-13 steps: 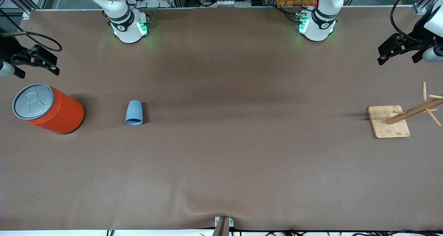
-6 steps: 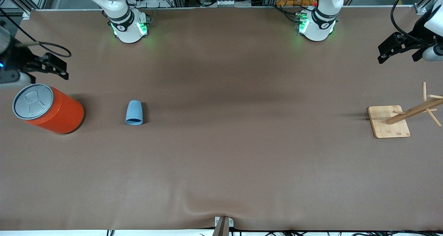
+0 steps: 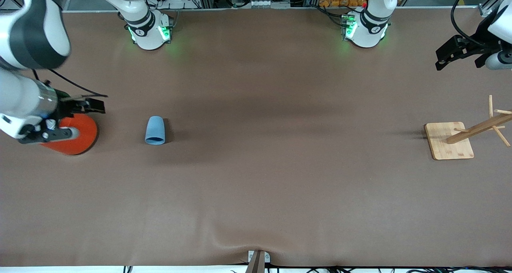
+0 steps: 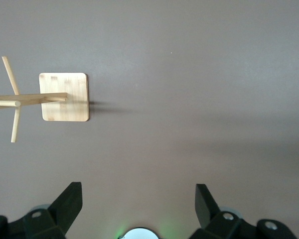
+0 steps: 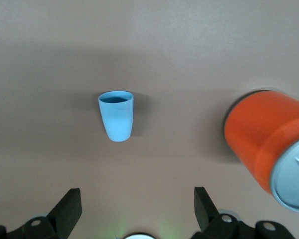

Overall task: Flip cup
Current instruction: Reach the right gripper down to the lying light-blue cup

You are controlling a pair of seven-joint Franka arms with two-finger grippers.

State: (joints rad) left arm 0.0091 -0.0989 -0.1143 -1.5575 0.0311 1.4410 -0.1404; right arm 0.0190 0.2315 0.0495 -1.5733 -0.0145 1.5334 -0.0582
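Lying sideways on brown table (image 3: 280,177), cup (image 3: 155,130)

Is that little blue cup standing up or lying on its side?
Lying on its side: the small light-blue plastic cup shows its full tapered length on the brown table, and its dark mouth faces sideways.

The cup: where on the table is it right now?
The cup lies on its side on the table toward the right arm's end, beside the orange can and apart from it, mouth toward the front camera.
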